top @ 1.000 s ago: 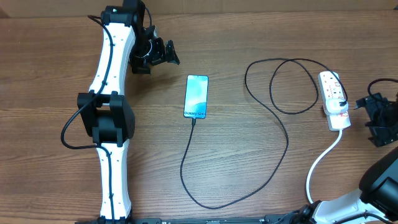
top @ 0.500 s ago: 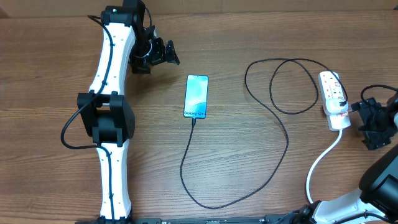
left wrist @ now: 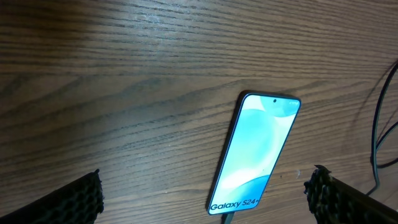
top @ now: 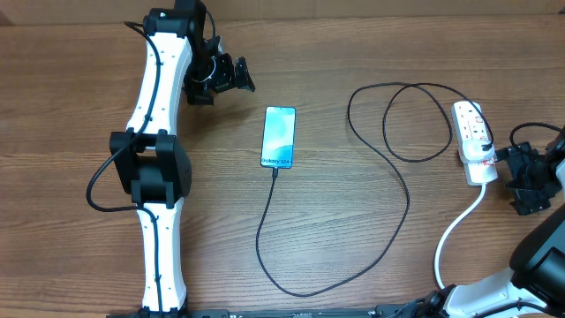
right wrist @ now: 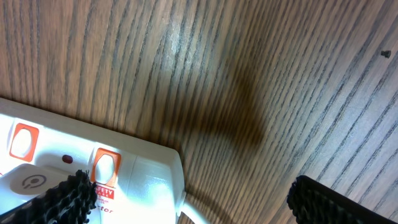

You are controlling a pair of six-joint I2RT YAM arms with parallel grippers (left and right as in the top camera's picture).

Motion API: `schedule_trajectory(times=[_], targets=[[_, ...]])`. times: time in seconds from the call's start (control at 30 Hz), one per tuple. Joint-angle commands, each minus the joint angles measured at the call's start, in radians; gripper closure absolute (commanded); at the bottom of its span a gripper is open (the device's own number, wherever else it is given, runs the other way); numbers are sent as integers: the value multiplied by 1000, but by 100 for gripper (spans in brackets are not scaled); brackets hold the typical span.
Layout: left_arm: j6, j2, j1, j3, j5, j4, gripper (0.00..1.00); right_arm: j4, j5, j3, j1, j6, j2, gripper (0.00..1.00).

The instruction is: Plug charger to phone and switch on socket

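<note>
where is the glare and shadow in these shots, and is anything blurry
Left wrist: pale glare streaks the table near the top edge, the phone screen glows almost washed out, and the left fingers in the bottom corners are soft. Right wrist: a dark shadow lies on the wood beside the power strip, right fingers blurred. Overhead: even light, sharp throughout.

The left arm (top: pixel 159 106) ran up the left side of the overhead frame, its white links meeting at a black elbow, and bent at the top so that the left gripper (top: pixel 231 78) faced right with its jaws wide apart. The right arm (top: pixel 540 254) rose from the lower right corner. The right gripper (top: pixel 523 179) sat at the right edge at mid-height, its jaws likewise spread.
</note>
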Motion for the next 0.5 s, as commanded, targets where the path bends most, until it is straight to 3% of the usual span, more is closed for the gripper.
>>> schedule_trajectory(times=[0.0,0.47], targets=[[6,-19,-8,2,-7,1,0,4,-7,-7,1,6,-2,0],[6,-19,-8,2,-7,1,0,10,-28,-18,1,-1,-1,0]])
